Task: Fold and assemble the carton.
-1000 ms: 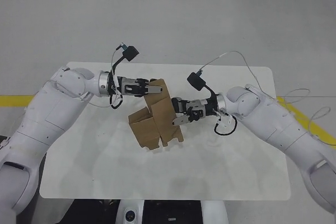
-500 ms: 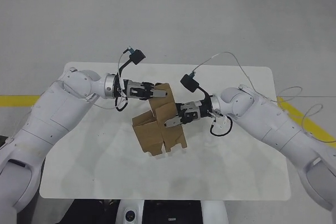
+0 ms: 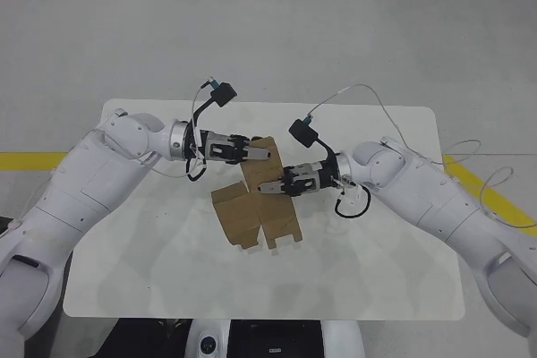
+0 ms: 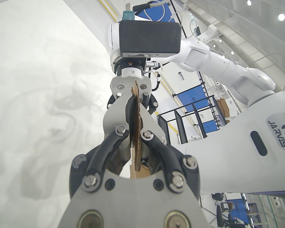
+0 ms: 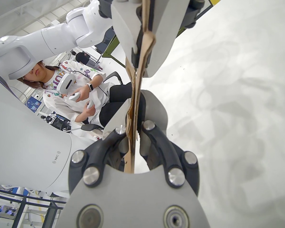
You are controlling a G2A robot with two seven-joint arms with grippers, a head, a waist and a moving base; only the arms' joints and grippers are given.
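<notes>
My right end effector (image 5: 134, 110) is clamped on the carton's (image 5: 146, 40) thin edge. Facing it, my left end effector (image 5: 142, 53) pinches another part of the carton. The white tabletop (image 5: 228, 72) lies behind them.

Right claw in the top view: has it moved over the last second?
Yes. The right claw, shut on the carton, has shifted away from the right edge of the table, toward its middle.

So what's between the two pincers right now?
A strip of the carton, edge-on in the right wrist view. The left pincer and the right pincer face each other, both clamped on the carton.
</notes>
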